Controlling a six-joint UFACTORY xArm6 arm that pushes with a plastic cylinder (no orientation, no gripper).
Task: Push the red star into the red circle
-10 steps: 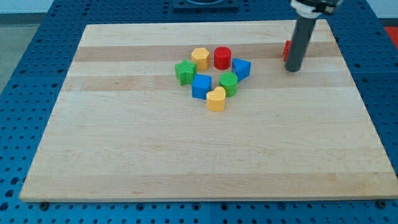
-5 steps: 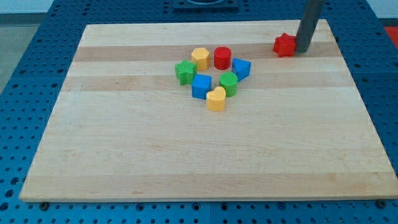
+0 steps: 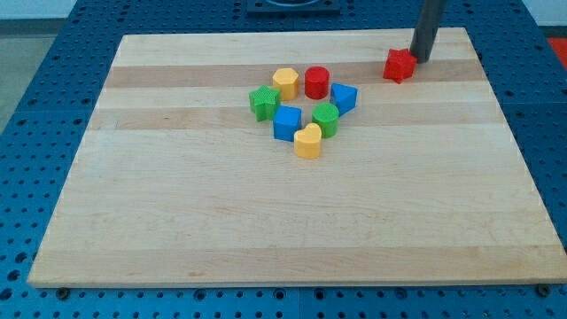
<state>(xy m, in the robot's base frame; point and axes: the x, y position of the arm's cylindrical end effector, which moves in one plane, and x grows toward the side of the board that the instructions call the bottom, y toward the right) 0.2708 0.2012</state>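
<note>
The red star [image 3: 400, 66] lies near the view's top right of the wooden board [image 3: 177, 213]. My tip [image 3: 421, 59] is right at the star's upper right side, touching or nearly touching it. The red circle [image 3: 317, 81], a short cylinder, stands at the top of a cluster of blocks near the board's middle, well to the left of the star.
Around the red circle sit a yellow hexagon-like block [image 3: 285, 82], a green star [image 3: 263, 103], a blue square [image 3: 287, 123], a yellow heart-like block [image 3: 307, 141], a green round block [image 3: 326, 119] and a blue block [image 3: 344, 97]. The board's top edge is close behind the star.
My tip moved up and around to the star's upper right. The star, first half hidden behind the rod, slid a little to the left and up.
</note>
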